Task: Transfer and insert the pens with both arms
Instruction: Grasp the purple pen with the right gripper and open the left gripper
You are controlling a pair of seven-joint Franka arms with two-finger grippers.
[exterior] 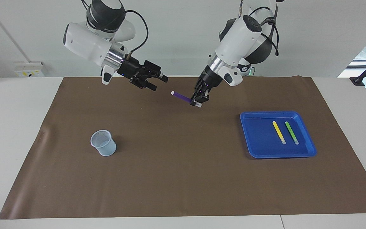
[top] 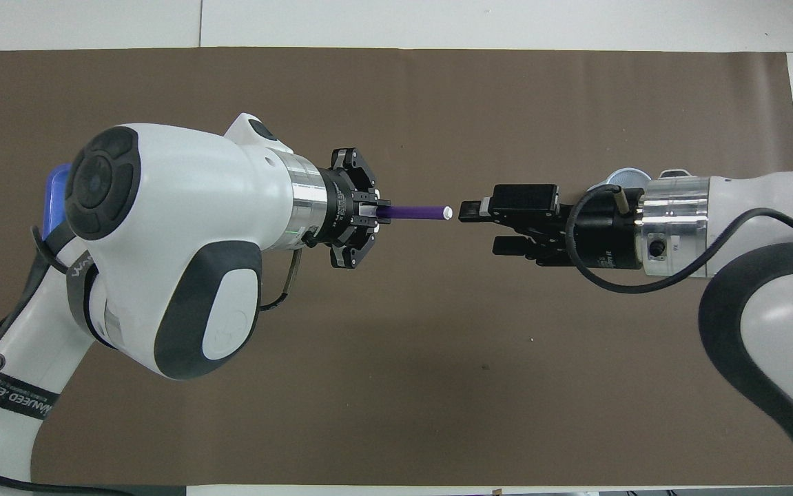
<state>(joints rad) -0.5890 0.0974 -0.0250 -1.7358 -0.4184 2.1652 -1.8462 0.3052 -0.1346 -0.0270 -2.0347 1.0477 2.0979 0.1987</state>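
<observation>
Over the brown paper mat (exterior: 183,165), the left pincer (exterior: 198,101) pinched the slim purple pen (exterior: 181,96), its white tip just short of the right pincer (exterior: 158,82), spread wide. Bare mat lay under both. The yellow pen (exterior: 279,132) and green pen (exterior: 291,132) lay in the blue plastic tray (exterior: 259,140), farther from the robots and plain only in the facing view.

So I count three pens total: one purple pen (exterior: 181,96), one yellow pen (exterior: 279,132) and one green pen (exterior: 291,132). There's one blue tray (exterior: 262,146), one little mesh cup (exterior: 103,143) and one brown mat (exterior: 183,178) on the one white table (exterior: 14,133). Two robot arms, so two grippers: the left gripper (exterior: 198,102) and the right gripper (exterior: 159,83).
</observation>
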